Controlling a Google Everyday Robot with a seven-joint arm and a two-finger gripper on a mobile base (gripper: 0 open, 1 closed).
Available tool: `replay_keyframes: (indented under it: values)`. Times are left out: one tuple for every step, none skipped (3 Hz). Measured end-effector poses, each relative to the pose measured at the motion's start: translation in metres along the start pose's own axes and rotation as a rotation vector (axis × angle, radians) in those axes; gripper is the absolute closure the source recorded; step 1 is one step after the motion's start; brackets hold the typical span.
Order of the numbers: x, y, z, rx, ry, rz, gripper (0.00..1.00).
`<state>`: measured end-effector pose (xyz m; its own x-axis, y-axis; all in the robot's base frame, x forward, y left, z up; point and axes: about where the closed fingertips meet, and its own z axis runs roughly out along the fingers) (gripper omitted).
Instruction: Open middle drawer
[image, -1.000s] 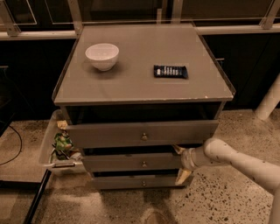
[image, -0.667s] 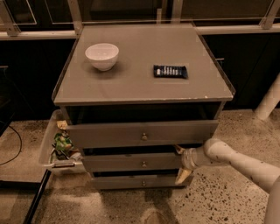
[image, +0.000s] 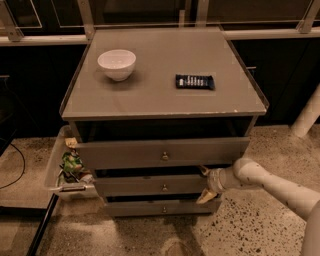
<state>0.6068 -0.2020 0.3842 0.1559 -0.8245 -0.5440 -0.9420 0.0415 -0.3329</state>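
Speckled floor (image: 235, 225) nearest the camera. The white arm (image: 272, 184) comes in low across it from the right.

Bottom drawer (image: 150, 208): just below the jaws, the shallowest front of the three. Not the target.

Gripper (image: 204, 184): at the right end of the middle drawer (image: 145, 186). Jaws are spread, stacked vertically, one finger (image: 204, 171) at the drawer front's top edge and the other at its bottom edge, so the end of the front sits between them. Cannot tell whether the pads are actually pressing on the wood.

Judgement: the grip goes for the panel's end, not the knob (image: 164, 188), which lies well to the left of the jaws. The small round knob offers little purchase for a parallel gripper, while the flat front gives two opposed edges.

Middle drawer itself: front stands about flush with the bottom one, a dark gap above it. Reads as barely open, if at all. The pull is mostly left to do.

Top drawer (image: 160, 152): above the jaws, the tallest front, projecting toward the camera. It overhangs the work area, which likely explains the side approach.

Left of the jaws, beyond the cabinet: a pale bin (image: 52, 167) holding crumpled packets.

Farther, above the jaws: cabinet top (image: 150, 100) with a white bowl (image: 116, 64) up-left and a dark wrapped bar (image: 195, 81) roughly overhead. Both could shift if the pull jerks the cabinet.
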Motion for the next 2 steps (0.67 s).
replay_keyframes:
  values:
    - [0.0000,0.0000,0.0000,0.000,0.000,0.000,0.41]
    - [-0.0044,-0.0051,-0.0061,0.000,0.000,0.000,0.64]
